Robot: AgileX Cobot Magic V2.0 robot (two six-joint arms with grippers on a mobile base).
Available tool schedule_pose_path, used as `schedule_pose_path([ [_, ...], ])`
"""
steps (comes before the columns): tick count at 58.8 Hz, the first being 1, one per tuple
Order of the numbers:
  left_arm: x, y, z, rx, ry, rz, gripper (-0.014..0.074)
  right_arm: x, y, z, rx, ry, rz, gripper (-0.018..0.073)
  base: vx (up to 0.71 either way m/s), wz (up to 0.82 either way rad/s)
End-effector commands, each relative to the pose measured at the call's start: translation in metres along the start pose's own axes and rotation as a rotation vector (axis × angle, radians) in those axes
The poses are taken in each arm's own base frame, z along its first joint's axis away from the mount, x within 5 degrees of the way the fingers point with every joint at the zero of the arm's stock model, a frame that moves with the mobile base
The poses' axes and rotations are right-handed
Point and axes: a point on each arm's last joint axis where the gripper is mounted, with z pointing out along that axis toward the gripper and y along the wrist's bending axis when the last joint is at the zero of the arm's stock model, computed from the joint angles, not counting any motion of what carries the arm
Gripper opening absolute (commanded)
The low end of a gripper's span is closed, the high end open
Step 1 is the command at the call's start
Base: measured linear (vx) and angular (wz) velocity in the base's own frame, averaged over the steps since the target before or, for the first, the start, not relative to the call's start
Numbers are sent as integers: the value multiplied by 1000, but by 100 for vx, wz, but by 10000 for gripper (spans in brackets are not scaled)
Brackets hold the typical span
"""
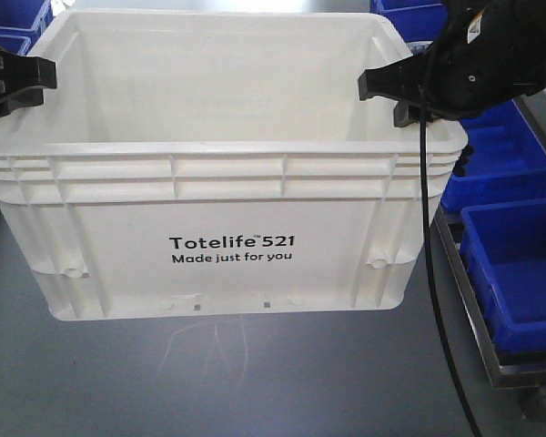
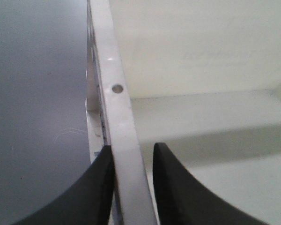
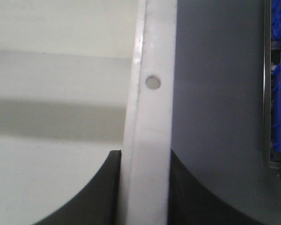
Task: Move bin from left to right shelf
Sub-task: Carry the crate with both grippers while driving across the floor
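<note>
- Between the two grippers: a large white rectangular plastic crate with ribbed rim and black "Totelife 521" print is held by its side rims.
- left gripper: jaws are nearly closed over the crate's left rim, one finger outside and one inside. The rim is judged pinched.
- right gripper: same narrow gap, with both fingers pressed against the right rim.
- Step judged: crate gripped, carry phase. Whether it is clear of the grey flat surface beneath the grippers cannot be told.
- Next move: crate is to be carried toward the right-gripper side, with both arms kept level and in sync so the rims are not twisted out.
- Outboard of the right gripper: blue plastic bins on a metal-framed rack sit close to the crate's right wall, so clearance is needed.
- A black cable hangs under the right gripper along that wall and is a snag risk.
- Beyond the left gripper: further blue bins.
</note>
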Motion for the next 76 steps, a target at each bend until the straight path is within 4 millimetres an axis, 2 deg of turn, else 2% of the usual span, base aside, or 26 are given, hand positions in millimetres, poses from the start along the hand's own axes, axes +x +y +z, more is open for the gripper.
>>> schedule_pose_path([
  [1,-20,-3,-26,8,-199,52,102,-15,-6,-32,14,-189,-27,19,44,-7],
  [76,-20,-3,-24,7,-193,52,102,-15,-6,-32,15,-189,-28,19,36,-5],
])
